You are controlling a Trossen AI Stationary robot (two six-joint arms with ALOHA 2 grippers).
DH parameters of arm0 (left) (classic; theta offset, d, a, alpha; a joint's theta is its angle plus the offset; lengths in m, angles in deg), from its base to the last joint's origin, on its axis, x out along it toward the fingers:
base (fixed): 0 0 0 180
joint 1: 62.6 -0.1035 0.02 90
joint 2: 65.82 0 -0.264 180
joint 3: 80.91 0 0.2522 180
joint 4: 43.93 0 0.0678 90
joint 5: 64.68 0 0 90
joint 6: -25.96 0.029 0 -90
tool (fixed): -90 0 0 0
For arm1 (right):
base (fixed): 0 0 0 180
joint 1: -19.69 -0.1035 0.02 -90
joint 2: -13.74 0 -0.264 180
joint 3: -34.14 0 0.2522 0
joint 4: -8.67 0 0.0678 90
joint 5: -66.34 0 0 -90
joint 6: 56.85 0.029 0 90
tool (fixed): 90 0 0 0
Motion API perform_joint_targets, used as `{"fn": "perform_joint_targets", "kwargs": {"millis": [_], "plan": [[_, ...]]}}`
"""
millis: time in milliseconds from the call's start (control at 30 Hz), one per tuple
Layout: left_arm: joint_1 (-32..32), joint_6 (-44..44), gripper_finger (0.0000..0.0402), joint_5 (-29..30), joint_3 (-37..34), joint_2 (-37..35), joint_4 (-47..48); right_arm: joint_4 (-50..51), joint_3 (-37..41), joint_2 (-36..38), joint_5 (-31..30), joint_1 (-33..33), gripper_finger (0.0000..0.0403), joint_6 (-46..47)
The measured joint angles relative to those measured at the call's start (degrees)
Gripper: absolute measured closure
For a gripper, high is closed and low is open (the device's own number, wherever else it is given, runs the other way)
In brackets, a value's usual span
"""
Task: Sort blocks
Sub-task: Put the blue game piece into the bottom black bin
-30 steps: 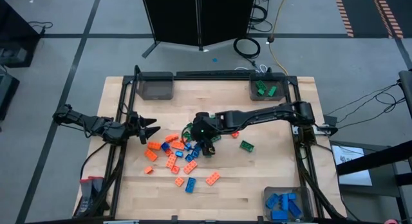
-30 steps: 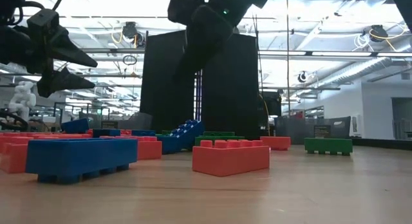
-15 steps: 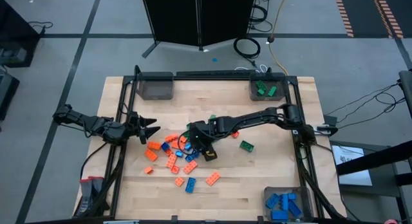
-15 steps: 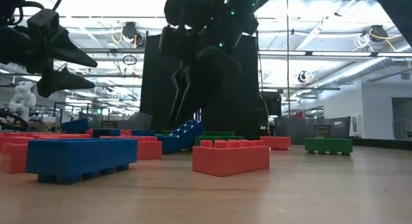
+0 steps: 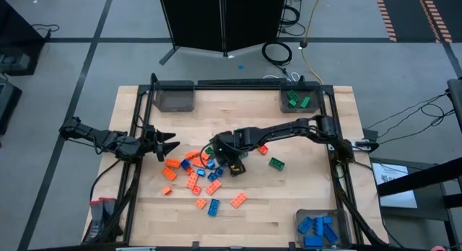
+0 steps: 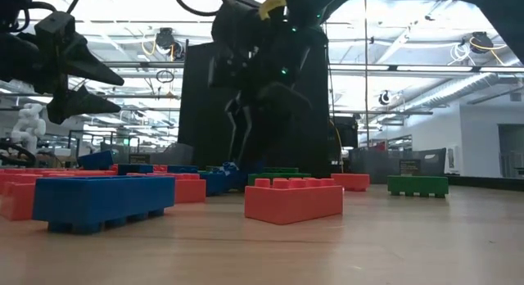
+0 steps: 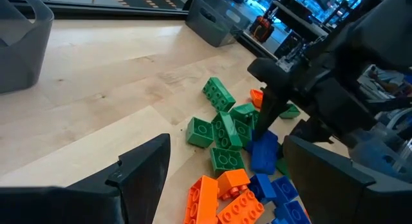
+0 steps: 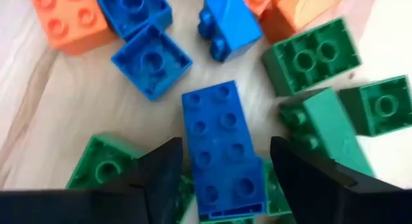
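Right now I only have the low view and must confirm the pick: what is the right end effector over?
Observer: The right end effector straddles an oblong blue block, one finger either side.
Operator: Gripped yet?
Observer: Not yet; the fingers stand close beside it.
Operator: Anything crowding it?
Observer: Green blocks lie right beside it, and a square blue block just ahead.
Operator: And the left arm?
Observer: The left end effector waits open at the pile's left edge.

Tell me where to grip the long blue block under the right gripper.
Grip the long blue block across its two long sides, coming straight down from above. It lies tilted, studs up, and the open right gripper already straddles its narrow width; green blocks crowd one side.
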Motion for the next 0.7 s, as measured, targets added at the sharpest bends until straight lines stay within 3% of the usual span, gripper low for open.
{"fn": "perform_joint_targets", "kwargs": {"millis": [233, 433, 533, 700], "plan": [[0.0, 0.0, 0.0098, 0.0, 0.0, 0.0, 0.0, 1.3, 0.0, -0.6, -0.2, 0.0, 0.0179, -1.9], [0.0, 0.0, 0.0098, 0.0, 0.0, 0.0, 0.0, 1.5, 0.0, -0.7, -6.3, 0.0, 0.0243, -2.5], [0.0, 0.0, 0.0098, 0.0, 0.0, 0.0, 0.0, 1.4, 0.0, -0.7, -6.3, 0.1, 0.0281, -2.3], [0.0, 0.0, 0.0098, 0.0, 0.0, 0.0, 0.0, 1.4, 0.0, -0.5, -6.3, -0.1, 0.0281, 0.5]]}}
